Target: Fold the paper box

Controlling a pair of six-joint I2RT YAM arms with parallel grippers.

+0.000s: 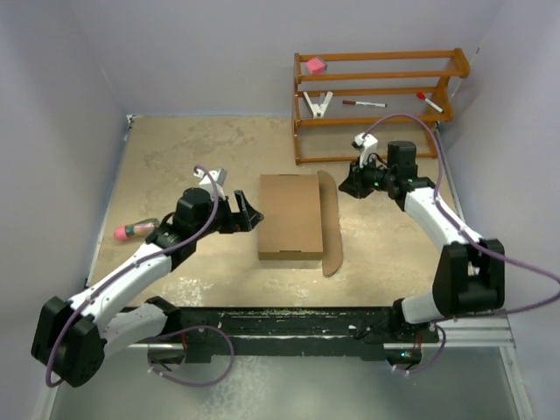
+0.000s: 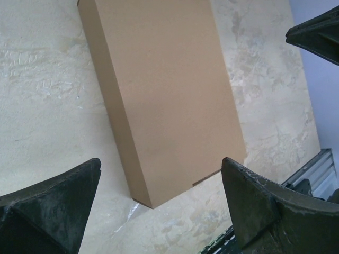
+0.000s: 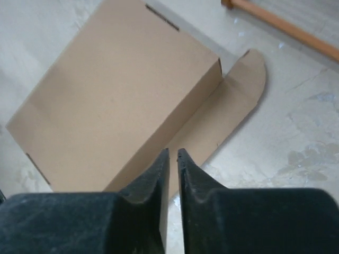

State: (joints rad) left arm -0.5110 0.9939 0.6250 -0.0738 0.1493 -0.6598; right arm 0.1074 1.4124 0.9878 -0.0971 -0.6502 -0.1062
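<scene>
Left jaws gape, right jaws nearly shut, paper box (image 1: 290, 214) lying between them.

The whole table (image 1: 175, 157) is covered from a fixed position high above its near edge, facing down and forward. The left wrist view is taken close and low, past the left gripper (image 2: 161, 161), onto the paper box (image 2: 169, 90). The right wrist view is directed down past the right gripper (image 3: 173, 153) from farther off. The box is shared by all three views.

Mottled table (image 1: 192, 149): paper box (image 1: 290, 214), wooden rack (image 1: 385, 56), possibly bottle (image 1: 136, 230).
</scene>
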